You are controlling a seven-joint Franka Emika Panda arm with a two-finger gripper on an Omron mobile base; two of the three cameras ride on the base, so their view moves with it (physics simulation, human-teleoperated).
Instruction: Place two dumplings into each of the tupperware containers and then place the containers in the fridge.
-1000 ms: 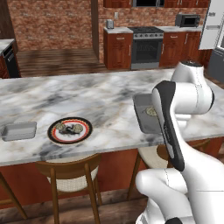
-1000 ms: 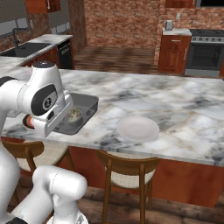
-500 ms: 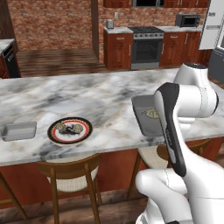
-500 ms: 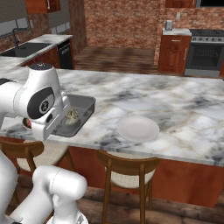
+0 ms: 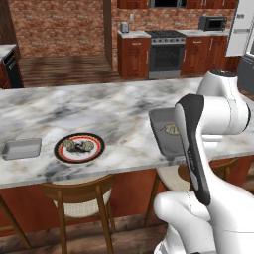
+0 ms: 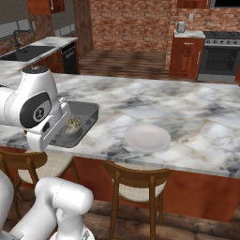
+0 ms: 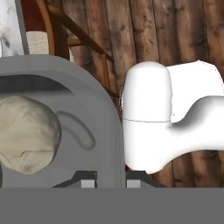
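Observation:
My gripper (image 7: 110,183) is shut on the rim of the larger tupperware container (image 7: 87,87), which reaches out past the counter's front edge, over a chair and the wood floor. A tan dumpling (image 7: 26,133) lies inside it. The base views show this container (image 5: 161,130) (image 6: 84,117) with dumplings (image 5: 172,130) (image 6: 72,125) in it, partly behind my arm. The smaller container (image 5: 21,148) sits at the counter's left end. Beside it, a black red-rimmed plate (image 5: 62,149) holds two more dumplings (image 5: 82,145). The white-grey fridge (image 5: 241,30) stands far back on the right.
A pale round dish (image 6: 147,138) lies on the marble counter (image 6: 187,112) to the right of the held container. Wooden chairs (image 5: 74,198) (image 6: 136,180) stand under the counter's front edge. A steel oven (image 5: 166,49) and red cabinets line the back wall.
My arm has turned a little, and the held container has shifted slightly with it towards the counter's front edge. The plate and the smaller container have stayed put.

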